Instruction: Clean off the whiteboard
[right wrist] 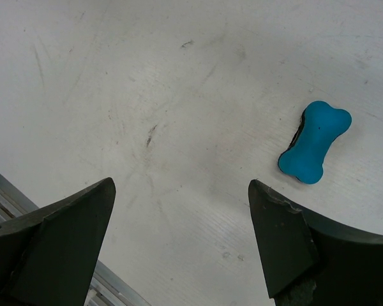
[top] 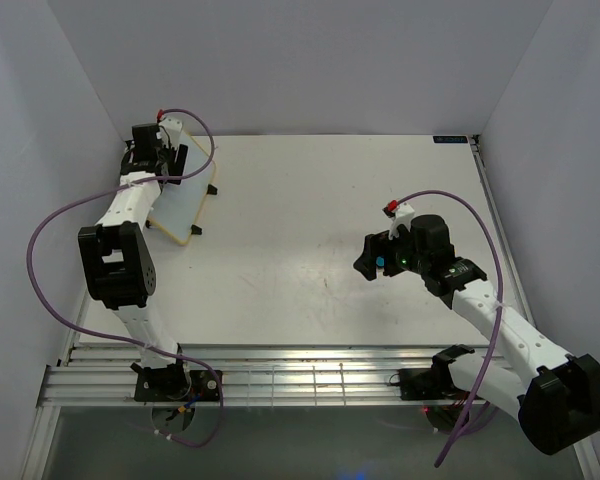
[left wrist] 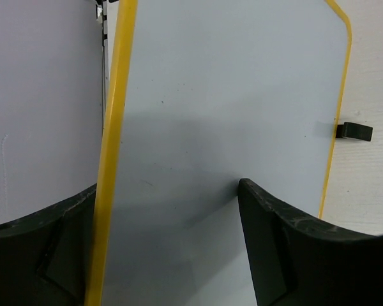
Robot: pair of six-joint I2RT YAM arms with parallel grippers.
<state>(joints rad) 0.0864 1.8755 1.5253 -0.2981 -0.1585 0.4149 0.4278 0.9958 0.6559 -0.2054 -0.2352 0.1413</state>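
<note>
The whiteboard (top: 183, 200), white with a yellow frame and black feet, sits at the table's far left by the wall. In the left wrist view its face (left wrist: 230, 95) is blank, with no writing showing. My left gripper (top: 158, 152) is open at the board's far end, and in its wrist view (left wrist: 169, 188) the jaws straddle the yellow frame edge (left wrist: 112, 159), one on each side. My right gripper (top: 368, 262) is open and empty above the table at right centre (right wrist: 179, 185). The blue bone-shaped eraser (right wrist: 315, 141) lies on the table just beside its right finger.
The side wall (left wrist: 45, 95) stands right behind the whiteboard. Two black feet (left wrist: 356, 131) of the board jut out onto the table. A slatted metal rail (top: 300, 375) runs along the table's near edge, showing in the right wrist view (right wrist: 6, 197).
</note>
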